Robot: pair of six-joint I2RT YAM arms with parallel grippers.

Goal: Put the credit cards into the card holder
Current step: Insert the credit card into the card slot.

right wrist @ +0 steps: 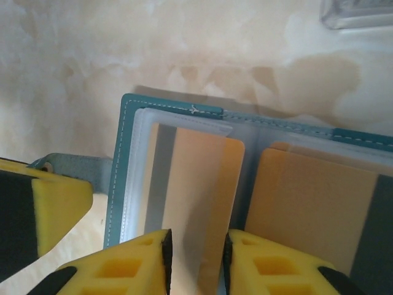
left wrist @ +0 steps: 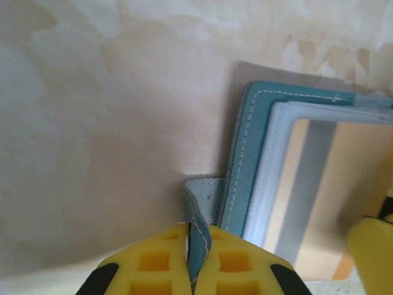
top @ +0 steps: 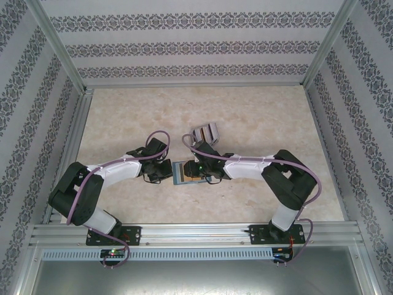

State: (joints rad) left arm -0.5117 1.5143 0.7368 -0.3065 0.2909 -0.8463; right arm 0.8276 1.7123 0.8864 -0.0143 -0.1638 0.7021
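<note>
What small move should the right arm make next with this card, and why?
Probably nudge the orange card deeper into the clear pocket of the holder: its near end lies between the parted fingers of the right gripper, and the left gripper pins the strap steady.

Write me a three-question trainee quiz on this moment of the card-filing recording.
1. True or false: the left claw is shut on the strap tab of the card holder.
2. Where is the orange card seen between the right claw fingers? A: flat on bare table, away from the holder. B: at the clear pockets of the open card holder. C: standing in the rack.
3. Fill in: in the top view, the slotted rack sits ___ from the arm bases than the card holder.

Key: 1 true; 2 B; 3 farther.
</note>
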